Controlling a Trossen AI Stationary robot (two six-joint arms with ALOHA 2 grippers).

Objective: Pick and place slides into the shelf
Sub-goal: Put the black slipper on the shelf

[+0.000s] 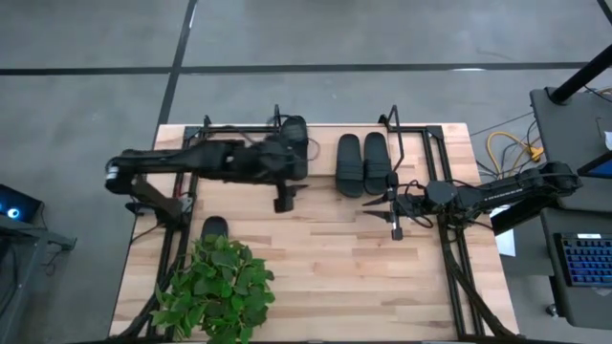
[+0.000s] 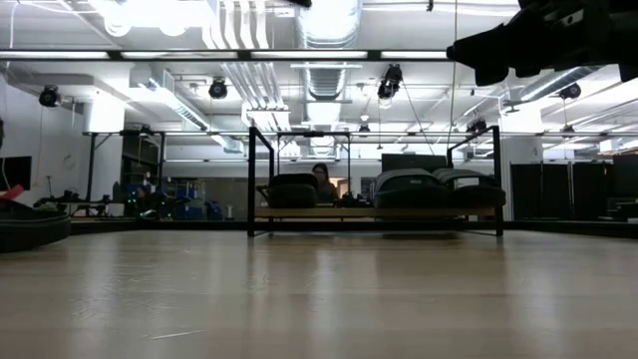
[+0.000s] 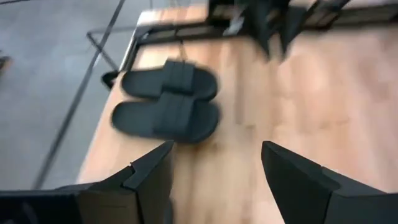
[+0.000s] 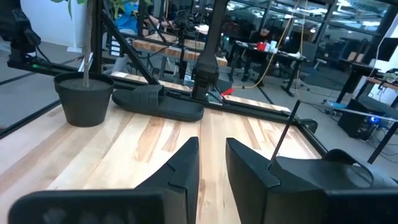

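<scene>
From where I sit, the potted plant (image 1: 215,287) fills the table's (image 1: 325,277) near-left corner, and one slide (image 1: 214,227) lies flat on the wood just behind it, touching the leaves in the high view. In the right wrist view that same slide (image 4: 158,102) sits right beside the dark pot (image 4: 84,98).

Further along, my left arm reaches across the back of the table, and the left gripper (image 3: 214,168) hangs with its fingers (image 3: 152,171) spread wide and nothing between them. A third slide (image 1: 295,143) shows partly under that arm, at the left end of the shelf (image 1: 430,134); in the low view it (image 2: 294,189) rests on the pale board.

Next come two slides (image 1: 362,164) side by side, touching, on the board. In the left wrist view the pair (image 3: 168,106) lies together near the table's edge, blurred.

At the right, the right gripper (image 1: 395,227) hovers over bare wood, in front of the shelf's right end. Its fingers (image 4: 180,168) stand close together with a narrow gap, pinching nothing
</scene>
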